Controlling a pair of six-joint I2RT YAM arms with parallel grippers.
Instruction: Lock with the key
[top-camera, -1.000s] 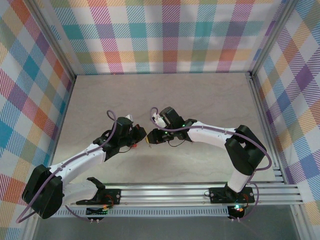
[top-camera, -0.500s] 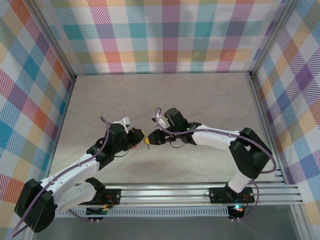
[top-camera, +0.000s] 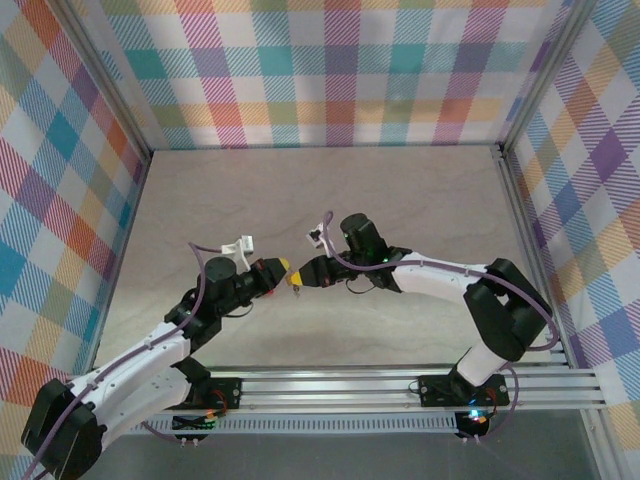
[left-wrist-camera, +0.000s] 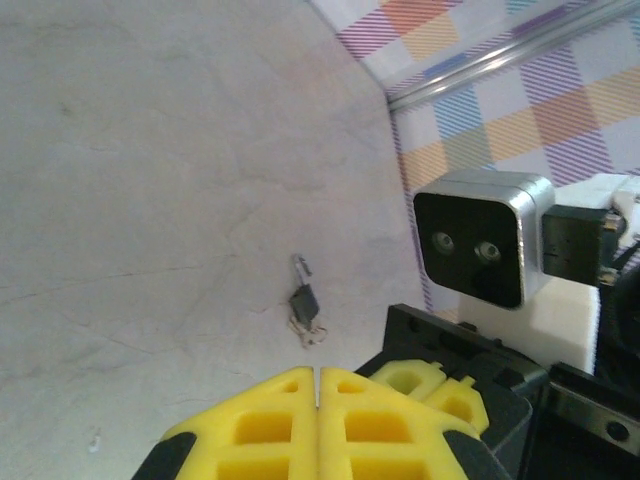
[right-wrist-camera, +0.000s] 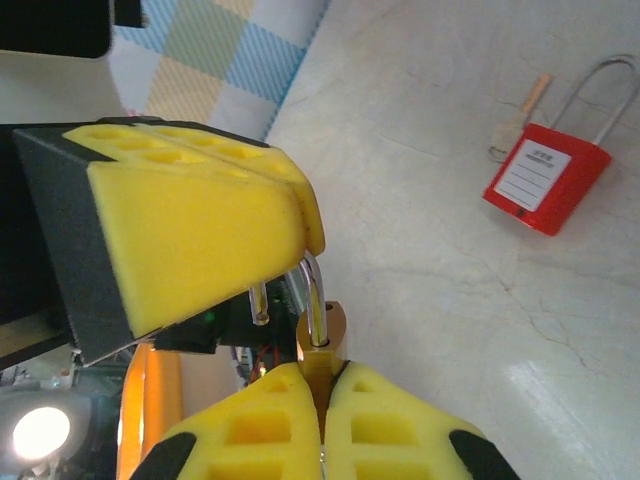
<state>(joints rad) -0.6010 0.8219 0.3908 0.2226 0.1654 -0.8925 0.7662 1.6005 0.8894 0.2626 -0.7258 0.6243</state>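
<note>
A brass padlock (right-wrist-camera: 322, 332) with its silver shackle (right-wrist-camera: 314, 285) raised hangs between my two grippers above the table's middle. My right gripper (right-wrist-camera: 325, 372) is shut on the brass body from the right. My left gripper (right-wrist-camera: 300, 215) is shut on the top of the shackle; its yellow pads (left-wrist-camera: 270, 415) press together. From above, the left gripper (top-camera: 278, 267) and right gripper (top-camera: 304, 273) meet tip to tip at the padlock (top-camera: 294, 281). A tan key (right-wrist-camera: 527, 105) lies on the table beside a red padlock (right-wrist-camera: 545, 178). I cannot tell whether a key sits in the brass padlock.
A small dark padlock (left-wrist-camera: 303, 299) with a key ring (left-wrist-camera: 310, 331) lies on the pale tabletop (top-camera: 400, 200) below the grippers. Checked walls (top-camera: 330, 70) enclose the table on three sides. An aluminium rail (top-camera: 400, 385) runs along the near edge.
The right jaws have closed the last bit onto the brass body. The left arm has stretched out and risen, its wrist swinging left while its tip stays at the padlock.
</note>
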